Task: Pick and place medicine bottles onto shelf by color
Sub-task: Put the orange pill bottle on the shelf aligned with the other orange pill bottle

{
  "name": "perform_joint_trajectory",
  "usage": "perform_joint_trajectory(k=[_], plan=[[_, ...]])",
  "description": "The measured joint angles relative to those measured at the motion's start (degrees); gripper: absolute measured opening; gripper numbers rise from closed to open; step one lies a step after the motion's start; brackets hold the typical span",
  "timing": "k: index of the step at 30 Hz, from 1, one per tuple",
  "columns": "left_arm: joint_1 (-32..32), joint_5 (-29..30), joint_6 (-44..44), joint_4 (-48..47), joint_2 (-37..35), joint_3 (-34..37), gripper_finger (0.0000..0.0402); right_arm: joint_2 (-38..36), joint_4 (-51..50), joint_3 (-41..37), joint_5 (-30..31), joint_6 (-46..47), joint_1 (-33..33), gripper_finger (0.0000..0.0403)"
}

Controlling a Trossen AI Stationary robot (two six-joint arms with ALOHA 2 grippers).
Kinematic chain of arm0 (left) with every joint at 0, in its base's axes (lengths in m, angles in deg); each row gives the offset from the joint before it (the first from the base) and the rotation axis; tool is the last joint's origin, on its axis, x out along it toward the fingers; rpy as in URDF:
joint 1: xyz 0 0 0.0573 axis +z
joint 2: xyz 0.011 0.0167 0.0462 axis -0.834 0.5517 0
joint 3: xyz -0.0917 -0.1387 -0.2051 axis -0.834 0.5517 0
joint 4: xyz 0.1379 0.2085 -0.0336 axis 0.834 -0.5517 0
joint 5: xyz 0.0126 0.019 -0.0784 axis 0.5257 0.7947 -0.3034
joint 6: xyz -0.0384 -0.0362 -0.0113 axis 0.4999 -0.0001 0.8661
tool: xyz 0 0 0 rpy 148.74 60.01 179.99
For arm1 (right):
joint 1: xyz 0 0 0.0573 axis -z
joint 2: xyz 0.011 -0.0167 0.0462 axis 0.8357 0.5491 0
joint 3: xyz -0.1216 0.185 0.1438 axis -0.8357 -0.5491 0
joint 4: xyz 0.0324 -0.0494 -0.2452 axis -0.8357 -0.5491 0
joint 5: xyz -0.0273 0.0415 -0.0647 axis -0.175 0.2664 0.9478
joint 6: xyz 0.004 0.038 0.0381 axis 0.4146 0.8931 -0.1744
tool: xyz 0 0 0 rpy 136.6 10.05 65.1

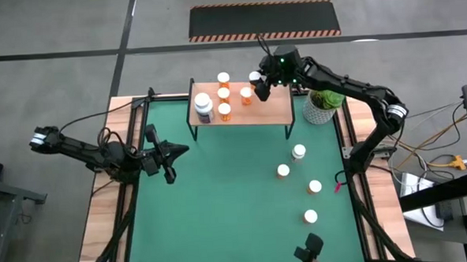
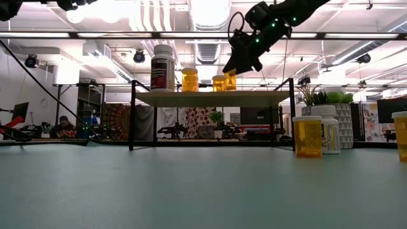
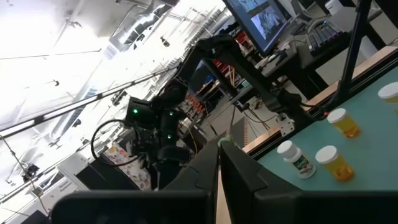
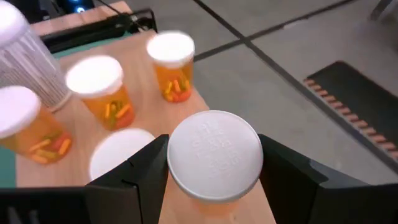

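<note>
**Right pincer reaches around an orange bottle near the shelf's back edge**

The shelf [image 1: 252, 114] stands at the far end of the green mat [image 1: 221, 210], its back edge near the bench's far rim. Four orange bottles and the larger white-and-dark bottle [image 1: 204, 107] crowd the shelf's left half; the right half of the board is bare wood. Just beside the shelf's right end sits the potted plant [image 1: 322, 105], leaving little room on that side. The mat's middle and left lie open.

The right arm reaches in from the bench's right side, elbow bent, forearm stretched over the plant toward the shelf. The right pincer [image 4: 214, 163] points down, its fingers half open around a white-capped orange bottle [image 4: 214, 155], still standing on the board near its back edge, close to the other orange bottles.

Four more bottles [image 1: 298, 152] stand scattered on the mat's right side.

The left arm waits raised at the bench's left edge, left pincer [image 1: 169, 153] pressed together.
</note>
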Motion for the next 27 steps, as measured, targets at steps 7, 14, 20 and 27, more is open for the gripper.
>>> perform_joint_trajectory(k=[7, 14, 20, 27], plan=[[0.0, 0.0, 0.3, 0.0, 0.0, 0.0, 0.0000, 0.0, 1.6, -2.8, 5.0, 1.6, 0.1, 0.0208], [0.0, 0.0, 0.3, 0.0, 0.1, 0.0, 0.0000, 0.0, 3.3, -4.5, 5.0, 3.1, 0.0, 0.0208], [0.0, 0.0, 0.3, 0.0, 0.2, 0.0, 0.0000, 0.0, 3.3, -4.6, 4.5, 3.8, -0.1, 0.0208], [0.0, 0.0, 0.3, 0.0, 0.3, 0.0, 0.0000, 0.0, 2.7, -4.8, 4.4, 4.3, -0.1, 0.0228]])
